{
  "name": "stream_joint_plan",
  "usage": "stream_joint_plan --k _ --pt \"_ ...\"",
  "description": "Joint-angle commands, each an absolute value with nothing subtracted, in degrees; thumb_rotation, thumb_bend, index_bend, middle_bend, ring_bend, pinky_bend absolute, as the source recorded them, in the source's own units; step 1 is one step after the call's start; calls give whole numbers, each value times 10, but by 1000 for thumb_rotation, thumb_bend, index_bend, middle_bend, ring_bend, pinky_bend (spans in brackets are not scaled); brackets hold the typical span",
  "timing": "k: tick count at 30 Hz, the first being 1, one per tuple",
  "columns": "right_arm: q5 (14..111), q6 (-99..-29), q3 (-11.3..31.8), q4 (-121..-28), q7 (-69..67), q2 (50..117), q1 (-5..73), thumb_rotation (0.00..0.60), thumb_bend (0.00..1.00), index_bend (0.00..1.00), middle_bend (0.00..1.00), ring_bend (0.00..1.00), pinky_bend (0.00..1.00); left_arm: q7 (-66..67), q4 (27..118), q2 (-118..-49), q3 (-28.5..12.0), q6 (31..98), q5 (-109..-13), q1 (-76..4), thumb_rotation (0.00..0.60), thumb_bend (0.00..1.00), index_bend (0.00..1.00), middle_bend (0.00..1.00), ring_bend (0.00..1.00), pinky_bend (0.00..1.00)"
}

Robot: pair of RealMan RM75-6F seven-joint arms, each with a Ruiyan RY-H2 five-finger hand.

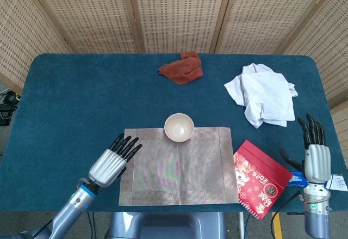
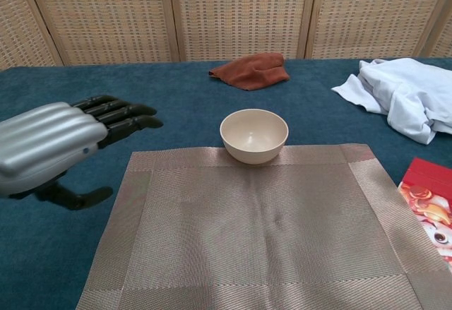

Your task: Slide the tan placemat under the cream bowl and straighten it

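The tan placemat [image 1: 179, 165] [image 2: 261, 232] lies flat near the table's front edge. The cream bowl [image 1: 179, 127] [image 2: 254, 135] stands upright on the middle of the mat's far border, partly overhanging the blue cloth. My left hand [image 1: 111, 160] [image 2: 56, 144] hovers over the mat's left edge, fingers stretched out toward the far side, holding nothing. At the table's right front corner, beside the red packet, my right hand [image 1: 315, 152] is raised with its fingers spread and empty; the chest view does not show it.
A rust-red cloth [image 1: 182, 67] [image 2: 251, 70] lies at the back centre. A crumpled white cloth [image 1: 263, 92] [image 2: 406, 98] sits at the right. A red printed packet [image 1: 260, 178] [image 2: 427, 207] lies just right of the mat. Woven screens stand behind the table.
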State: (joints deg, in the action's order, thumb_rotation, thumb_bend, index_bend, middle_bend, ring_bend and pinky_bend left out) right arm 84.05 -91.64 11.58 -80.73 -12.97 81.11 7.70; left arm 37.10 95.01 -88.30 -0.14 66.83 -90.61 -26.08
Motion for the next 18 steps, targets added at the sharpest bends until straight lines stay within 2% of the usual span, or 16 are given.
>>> stream_joint_plan --k 1,12,18 --pt "838 -915 117 -806 -131 811 78 600 399 126 0 0 0 391 904 -938 -49 626 -856 -298 600 361 101 0 0 0" --pt "823 -904 124 -793 -139 813 81 600 399 125 0 0 0 413 759 -1086 -140 570 -783 -397 600 361 206 0 0 0" --pt "816 -899 127 -789 -142 813 82 600 398 125 0 0 0 428 687 -1150 -169 552 -751 -448 600 361 239 0 0 0"
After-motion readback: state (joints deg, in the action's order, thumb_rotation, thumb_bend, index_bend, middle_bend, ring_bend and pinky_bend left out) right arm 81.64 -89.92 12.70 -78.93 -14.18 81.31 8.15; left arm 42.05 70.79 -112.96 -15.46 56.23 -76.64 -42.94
